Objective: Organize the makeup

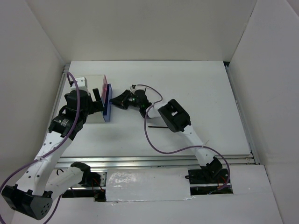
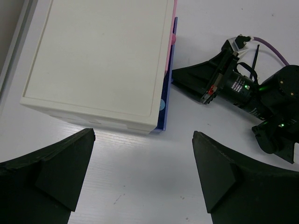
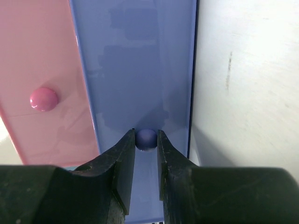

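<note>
My right gripper (image 3: 146, 140) is shut on the small round knob (image 3: 146, 135) of the blue drawer (image 3: 140, 56). This is the lower drawer of the white box (image 1: 88, 100); the pink drawer (image 3: 42, 70) sits beside it. Seen from above, the right gripper (image 1: 115, 100) meets the blue front (image 1: 108, 105), which stands a little proud of the pink one. My left gripper (image 2: 144, 135) is wide open and holds nothing, hovering by the box (image 2: 98, 60). A thin black pencil (image 1: 156, 125) lies on the table near the right arm. No other makeup shows.
The box stands at the table's left, close to the left wall. White walls enclose the table on three sides. A purple cable (image 1: 152, 140) loops over the table beside the right arm. An aluminium rail (image 1: 154, 161) runs along the near edge.
</note>
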Controlling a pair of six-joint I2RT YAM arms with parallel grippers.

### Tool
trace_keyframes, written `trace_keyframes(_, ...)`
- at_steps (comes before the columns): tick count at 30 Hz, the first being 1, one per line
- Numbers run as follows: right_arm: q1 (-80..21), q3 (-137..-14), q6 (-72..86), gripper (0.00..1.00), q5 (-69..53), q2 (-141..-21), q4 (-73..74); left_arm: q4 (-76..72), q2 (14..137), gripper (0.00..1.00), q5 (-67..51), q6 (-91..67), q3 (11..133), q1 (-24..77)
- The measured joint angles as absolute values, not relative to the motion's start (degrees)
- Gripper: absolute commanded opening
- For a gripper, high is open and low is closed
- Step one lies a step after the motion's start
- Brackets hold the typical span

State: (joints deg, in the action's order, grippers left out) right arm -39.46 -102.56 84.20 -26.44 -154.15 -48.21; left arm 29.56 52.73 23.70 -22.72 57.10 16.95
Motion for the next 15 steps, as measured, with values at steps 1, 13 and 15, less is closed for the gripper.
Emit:
trace_keyframes(1, -39.33, -102.08, 84.16, 0.10, -26.50, -153.91, -48.42, 29.56, 52.73, 0.99, 23.70, -22.72, 57.10, 16.95)
trace_keyframes(13, -37.34, -93.93, 82.56, 0.09, -26.74, -148.77, -49.52, 29.56, 52.73, 0.99, 23.66, -22.72, 57.10, 16.95)
trace_keyframes(15, -36.73, -91.88, 82.50, 0.09, -26.79, -147.96, -50.43, 29.56, 52.73, 0.99, 23.66, -22.72, 57.10, 16.95)
